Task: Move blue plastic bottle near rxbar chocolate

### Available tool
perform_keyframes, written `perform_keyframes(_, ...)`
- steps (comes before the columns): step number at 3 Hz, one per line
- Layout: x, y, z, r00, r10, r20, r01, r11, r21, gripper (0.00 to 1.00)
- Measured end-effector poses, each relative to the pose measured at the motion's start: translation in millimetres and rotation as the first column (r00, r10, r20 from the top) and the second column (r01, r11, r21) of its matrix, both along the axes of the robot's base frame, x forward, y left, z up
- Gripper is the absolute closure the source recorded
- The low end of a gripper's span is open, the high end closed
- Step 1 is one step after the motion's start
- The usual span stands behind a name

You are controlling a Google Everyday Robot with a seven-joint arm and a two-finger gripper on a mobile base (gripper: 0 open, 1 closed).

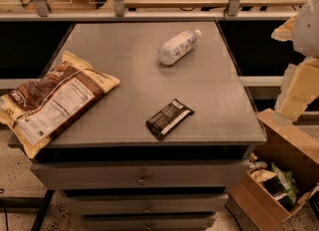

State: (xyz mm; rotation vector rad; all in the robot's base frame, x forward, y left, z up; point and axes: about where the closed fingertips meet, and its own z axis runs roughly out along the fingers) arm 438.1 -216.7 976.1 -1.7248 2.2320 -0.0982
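Observation:
The blue plastic bottle [178,47] lies on its side at the back middle of the grey cabinet top [219,90], with its white cap pointing to the back right. The rxbar chocolate [169,118] lies flat near the front edge, a good way in front of the bottle and apart from it. My gripper [291,100] hangs at the right edge of the view, beyond the cabinet's right side and above the floor. It is far from both objects and holds nothing that I can see.
A large brown-and-cream snack bag [52,100] lies on the left of the top and overhangs its left edge. An open cardboard box [279,175] with packets stands on the floor at the right. Drawers [142,179] lie below, and a shelf rail [149,13] runs behind.

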Motion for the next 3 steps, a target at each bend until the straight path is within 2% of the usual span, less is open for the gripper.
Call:
perform_keyframes(1,1,1,2,1.0000,0.003,0.005,-0.003,1.000,-0.001,0.00)
perform_keyframes(2,25,2,9,0.9970,0.047,0.061,-0.043,0.998,-0.055,0.00)
perform_keyframes(3,69,6,25,0.9784,0.127,0.163,-0.100,0.981,-0.165,0.00)
